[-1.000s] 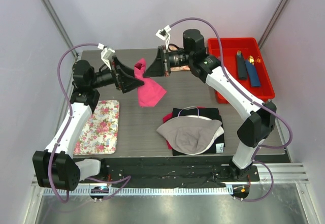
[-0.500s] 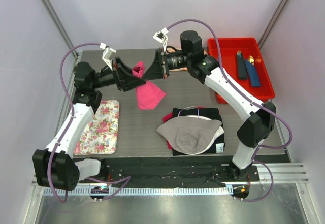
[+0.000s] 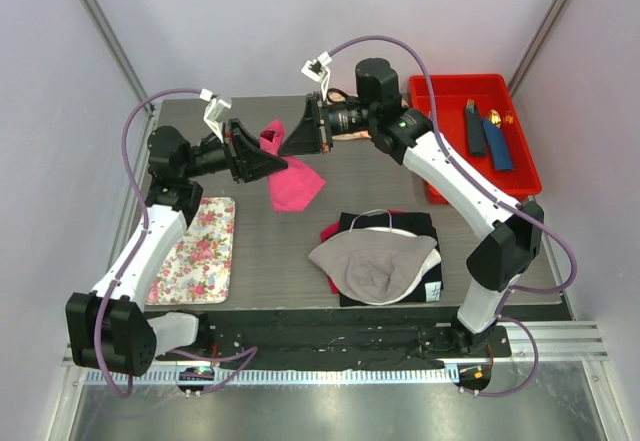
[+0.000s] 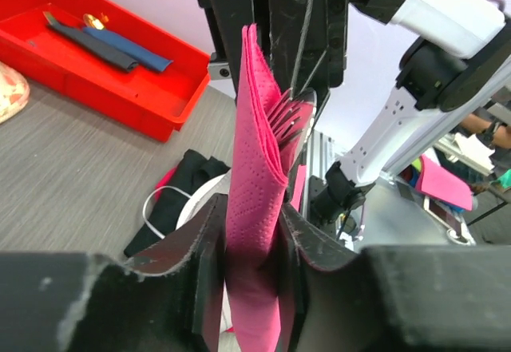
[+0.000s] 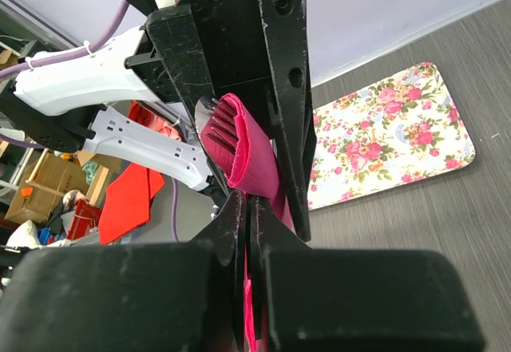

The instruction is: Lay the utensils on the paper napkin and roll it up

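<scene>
The pink paper napkin [image 3: 296, 187] hangs folded in the air over the back middle of the table, held between both grippers. My left gripper [image 3: 280, 166] is shut on it from the left; in the left wrist view the gripper [image 4: 251, 216] pinches the napkin [image 4: 255, 152]. My right gripper [image 3: 290, 144] is shut on it from the right, and in the right wrist view the gripper [image 5: 247, 208] clamps the napkin's thin lower edge [image 5: 251, 152]. Silver fork tines [image 4: 289, 111] poke out of the fold, and they also show in the right wrist view [image 5: 217, 122]. The rest of the utensils is hidden in the fold.
A red tray [image 3: 520, 176] at the back right holds a navy roll [image 3: 476, 131] and a blue roll [image 3: 497, 146]. A floral mat [image 3: 195, 251] lies at the front left. A grey cloth [image 3: 375, 266] sits on dark folded cloths at the front middle.
Both grippers have stayed almost in place while still holding the napkin. The napkin's top fold has sunk lower between them.
</scene>
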{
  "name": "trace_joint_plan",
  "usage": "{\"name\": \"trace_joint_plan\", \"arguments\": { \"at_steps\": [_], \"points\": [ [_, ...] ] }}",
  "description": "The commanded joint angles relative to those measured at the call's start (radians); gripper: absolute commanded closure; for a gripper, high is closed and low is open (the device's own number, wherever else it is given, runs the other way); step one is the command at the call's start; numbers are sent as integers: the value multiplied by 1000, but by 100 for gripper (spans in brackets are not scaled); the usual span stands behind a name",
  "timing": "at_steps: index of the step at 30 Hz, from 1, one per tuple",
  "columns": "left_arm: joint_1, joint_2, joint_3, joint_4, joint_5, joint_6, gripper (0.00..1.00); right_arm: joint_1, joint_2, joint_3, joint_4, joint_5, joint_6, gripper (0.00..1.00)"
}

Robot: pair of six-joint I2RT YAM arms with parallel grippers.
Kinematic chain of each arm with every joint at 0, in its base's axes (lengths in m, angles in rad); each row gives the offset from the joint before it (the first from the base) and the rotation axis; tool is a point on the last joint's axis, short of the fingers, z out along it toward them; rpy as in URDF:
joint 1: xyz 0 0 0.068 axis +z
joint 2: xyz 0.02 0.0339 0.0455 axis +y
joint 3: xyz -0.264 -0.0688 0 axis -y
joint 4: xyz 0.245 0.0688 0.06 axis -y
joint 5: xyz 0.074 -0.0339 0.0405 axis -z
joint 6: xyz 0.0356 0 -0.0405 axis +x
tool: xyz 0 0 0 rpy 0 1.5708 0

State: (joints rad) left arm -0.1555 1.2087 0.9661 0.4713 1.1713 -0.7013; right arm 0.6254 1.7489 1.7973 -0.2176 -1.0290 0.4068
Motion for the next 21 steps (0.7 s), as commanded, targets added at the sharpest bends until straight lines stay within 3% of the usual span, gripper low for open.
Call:
{"name": "trace_joint_plan", "arguments": {
  "at_steps": [1,3,4,7,13,15,17,21],
  "points": [
    [-4,-12,5,113,-2,-78,69,10,-39,34,50,-16,26,99],
    [-9,-9,8,141,-5,-102,75,13,-34,33,61,-16,32,99],
    [-9,-11,5,148,-10,-124,89,11,-29,33,67,-13,44,99],
    [-9,-17,-7,171,-31,-165,99,11,-26,36,93,-13,66,99],
    [-7,-32,-17,171,-73,-205,100,11,-20,57,110,-13,90,98],
    [-9,-34,-20,170,-85,-204,100,4,-20,66,112,-19,107,87],
    [7,-31,-17,155,-99,-219,100,-15,-23,82,113,-22,116,66],
    [40,-2,-17,271,-111,-326,100,-68,-46,82,112,-19,136,42]
  ]
}}
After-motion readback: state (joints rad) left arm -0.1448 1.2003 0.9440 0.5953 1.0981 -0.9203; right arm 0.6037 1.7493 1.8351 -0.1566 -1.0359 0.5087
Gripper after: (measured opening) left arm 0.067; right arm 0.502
